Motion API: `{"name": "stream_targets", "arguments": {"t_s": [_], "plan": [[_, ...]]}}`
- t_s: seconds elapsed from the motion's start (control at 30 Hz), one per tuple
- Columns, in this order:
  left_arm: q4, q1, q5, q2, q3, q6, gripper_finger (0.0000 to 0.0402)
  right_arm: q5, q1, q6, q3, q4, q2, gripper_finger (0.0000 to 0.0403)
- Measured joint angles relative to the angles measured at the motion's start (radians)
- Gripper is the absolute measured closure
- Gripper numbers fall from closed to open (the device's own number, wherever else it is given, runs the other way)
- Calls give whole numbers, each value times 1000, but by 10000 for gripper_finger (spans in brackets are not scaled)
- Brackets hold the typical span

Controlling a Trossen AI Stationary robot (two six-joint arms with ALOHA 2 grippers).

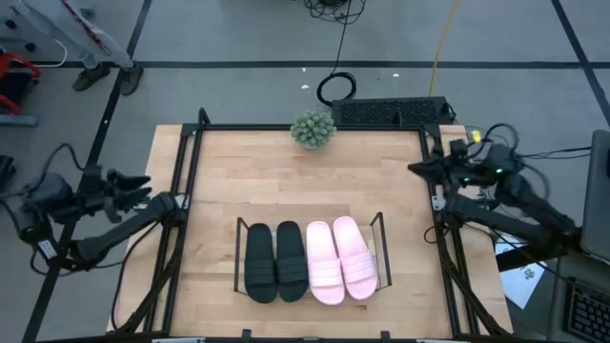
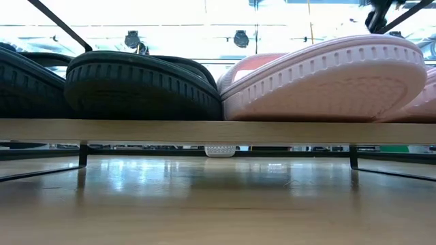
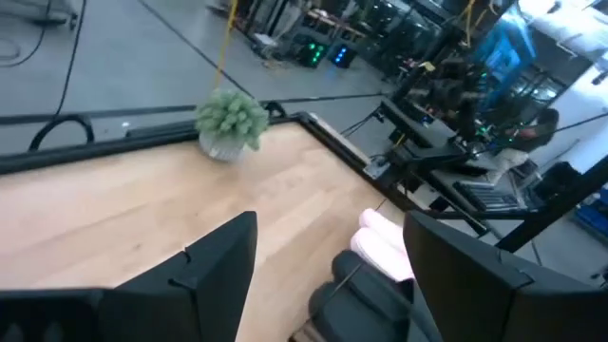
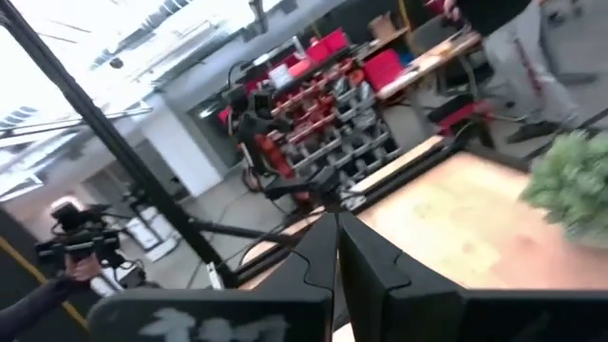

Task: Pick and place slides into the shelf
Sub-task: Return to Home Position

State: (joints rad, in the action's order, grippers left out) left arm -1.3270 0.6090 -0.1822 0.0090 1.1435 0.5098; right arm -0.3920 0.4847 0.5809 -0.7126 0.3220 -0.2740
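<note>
Left end effector [image 1: 138, 183] hangs off the desk's [image 1: 286, 181] left edge in the high view. The right end effector [image 1: 417, 169] is at the right edge, and both are well apart from the shelf [image 1: 238, 255]. All four slides sit on it side by side and touching, black pair [image 1: 275, 262] left, pink pair [image 1: 337, 259] right. Their long axes run from the plant [image 1: 313, 129] side to the near edge. The straps, so likely the toes, lie toward the near edge, and the outer pink one skews slightly.

Low view: the ribbed soles of a black slide [image 2: 143, 85] and a pink slide [image 2: 327, 78] rise above the shelf board [image 2: 218, 131].

Left wrist view: the left fingers [image 3: 214, 271] are spread, released, with nothing between them.

Right wrist view: the right fingers [image 4: 375, 275] are pressed together, clenched on nothing.

Risk looks small to me: a homing arm swinging low could clip the shelf frame and shake the skewed pink slide off.
</note>
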Motion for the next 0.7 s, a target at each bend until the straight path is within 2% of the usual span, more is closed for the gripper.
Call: {"name": "stream_targets", "arguments": {"t_s": [0.17,0.27,0.5,0.7], "plan": [[40,93,-101,-4,-62,-30,135,-67,-2,27,210,-251,38,399],[41,140,-157,-3,-78,-39,135,-78,-1,22,292,-375,52,399],[29,284,-270,-4,-74,-88,135,27,0,14,361,-228,111,399],[-61,433,-337,-4,-75,-157,135,68,-1,-33,355,-244,233,399]]}}
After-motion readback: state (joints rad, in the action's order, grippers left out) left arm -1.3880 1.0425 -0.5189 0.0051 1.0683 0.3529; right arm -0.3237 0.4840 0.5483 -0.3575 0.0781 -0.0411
